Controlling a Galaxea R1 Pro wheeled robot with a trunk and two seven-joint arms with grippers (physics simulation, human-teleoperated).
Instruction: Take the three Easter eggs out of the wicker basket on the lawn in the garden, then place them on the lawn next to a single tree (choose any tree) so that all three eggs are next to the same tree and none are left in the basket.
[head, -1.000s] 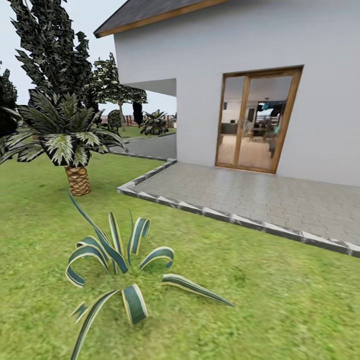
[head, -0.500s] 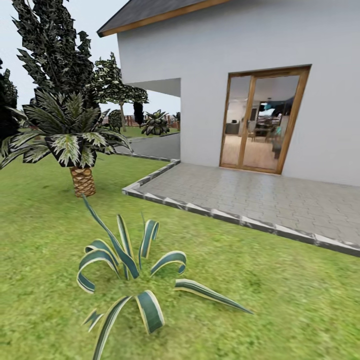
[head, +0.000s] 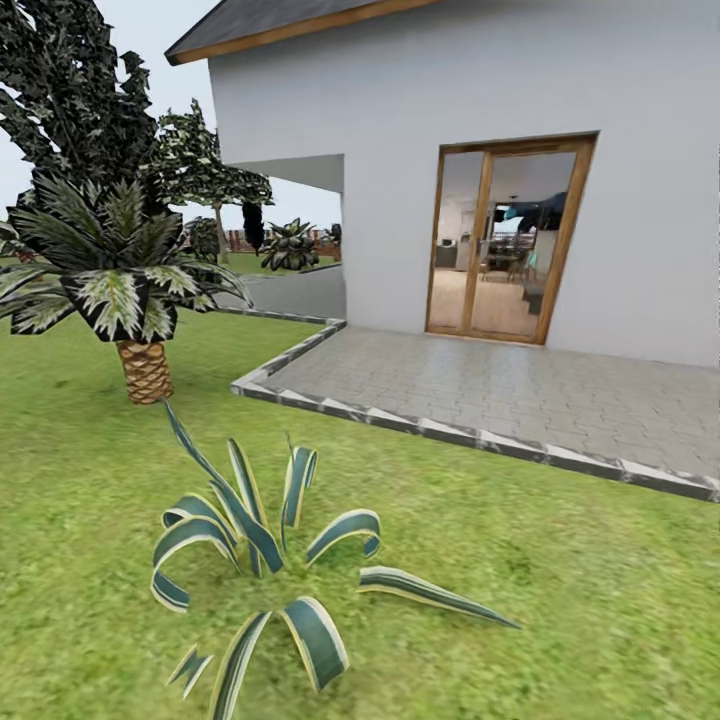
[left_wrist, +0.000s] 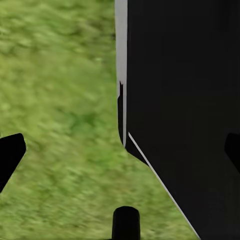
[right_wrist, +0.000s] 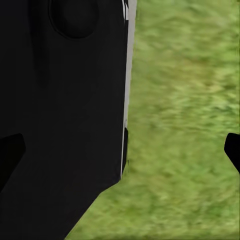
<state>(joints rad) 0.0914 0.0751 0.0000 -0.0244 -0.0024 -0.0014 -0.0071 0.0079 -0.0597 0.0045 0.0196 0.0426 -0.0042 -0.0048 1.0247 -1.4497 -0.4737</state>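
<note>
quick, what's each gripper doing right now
Left gripper: open, fingers spread wide, holding nothing, over the lawn.
Right gripper: open, fingers apart, holding nothing.

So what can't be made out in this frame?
- Room behind the glass door, head view: too small and reflective to read.
- Palm, head view: fronds cut by the left edge.
- Lawn, wrist views: partly hidden by the robot's black body.
</note>
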